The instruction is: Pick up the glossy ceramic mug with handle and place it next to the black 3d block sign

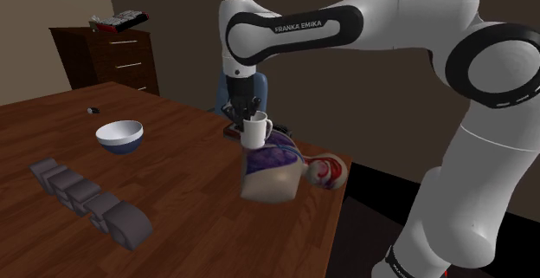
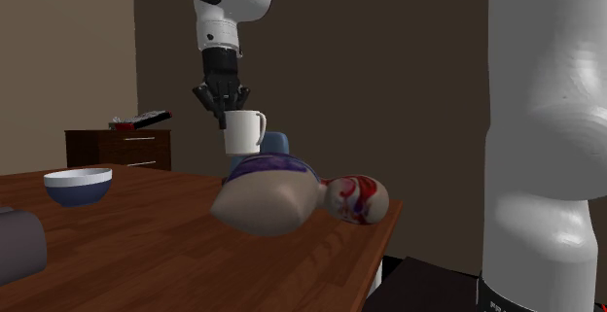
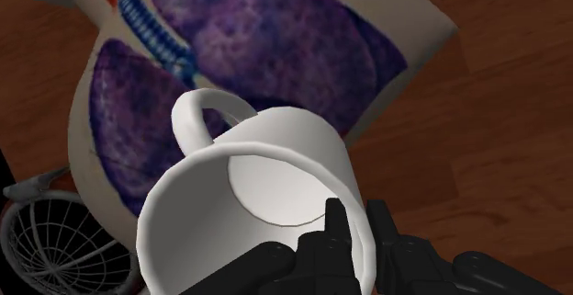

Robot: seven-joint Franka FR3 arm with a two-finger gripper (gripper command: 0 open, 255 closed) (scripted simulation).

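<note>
A glossy white mug [image 1: 256, 132] [image 2: 243, 132] with a handle hangs in the air above the table. My black gripper [image 1: 249, 112] [image 2: 222, 106] [image 3: 353, 215] is shut on its rim, one finger inside the cup and one outside. In the wrist view the mug [image 3: 248, 183] shows its open mouth, with the handle pointing away from the fingers. The block sign [image 1: 86, 200] [image 2: 19, 247], a row of dark grey 3D blocks, lies near the table's front edge at the shoulder view's left, far from the mug.
Directly under the mug lies an anatomical torso model [image 1: 273, 174] [image 2: 277, 198] [image 3: 275, 36] with purple lungs. A white and blue bowl [image 1: 119, 137] [image 2: 78, 186] stands on the wooden table [image 1: 173, 198]. A dresser [image 1: 104, 55] stands behind. A wire object [image 3: 46, 238] sits beside the torso.
</note>
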